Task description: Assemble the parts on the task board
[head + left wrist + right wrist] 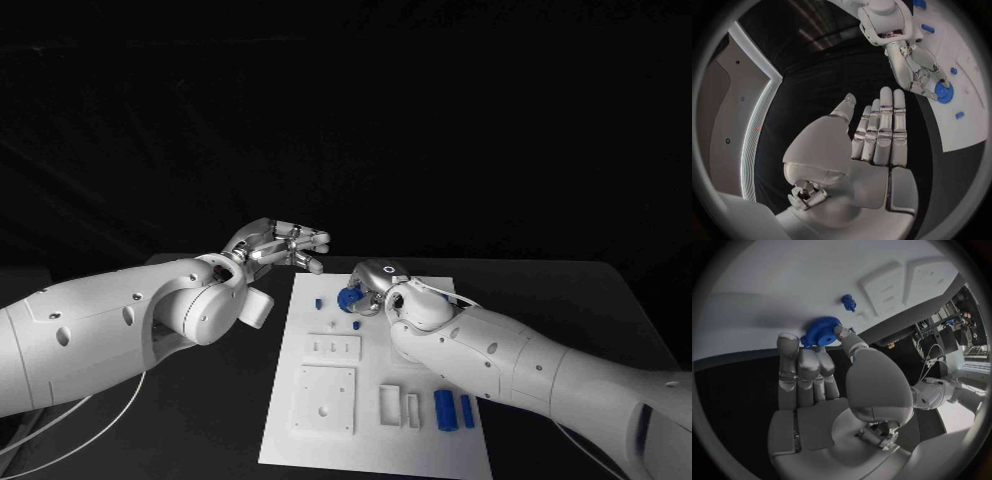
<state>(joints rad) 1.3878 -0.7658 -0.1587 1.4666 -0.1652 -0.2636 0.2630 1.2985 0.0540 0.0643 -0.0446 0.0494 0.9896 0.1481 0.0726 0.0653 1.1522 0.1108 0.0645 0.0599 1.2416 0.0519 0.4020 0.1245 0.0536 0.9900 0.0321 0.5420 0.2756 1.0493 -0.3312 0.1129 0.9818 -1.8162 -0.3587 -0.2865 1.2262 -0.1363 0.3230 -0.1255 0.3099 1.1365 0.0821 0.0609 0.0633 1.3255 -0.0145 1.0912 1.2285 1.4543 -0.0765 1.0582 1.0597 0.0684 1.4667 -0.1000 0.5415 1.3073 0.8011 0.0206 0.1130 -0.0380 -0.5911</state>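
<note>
My left hand [278, 246] hangs above the black table [606, 300], just off the far left corner of the task board [433, 455]. Fingers [884, 125] are straight and laid side by side, thumb a little apart; it holds nothing and touches nothing. No readable writing, label or brand on the board, the parts or either arm.

To the right of that hand, my right hand [378, 285] is down on the far end of the board. Its thumb and fingertips [842, 332] pinch a blue gear [820, 336], toothed rim plain in the right wrist view; the gear sits at the board surface under the fingertips. I cannot tell whether it is seated on anything.

Count, blue parts in the head view:
- 1 gear, in my right hand
- 1 small blue piece [358, 324] just nearer me than the gear; a second small one [335, 326] beside it, toward my left hand
- 2 blue cylinders [446, 409], lying side by side at the near end of the board, beside my right forearm

White raised fixtures on the board:
- 1 slotted block [335, 346]
- 1 larger square plate [325, 400], nearer me than the block
- 2 open rectangular frames lying flat, between the square plate and the cylinders
</note>
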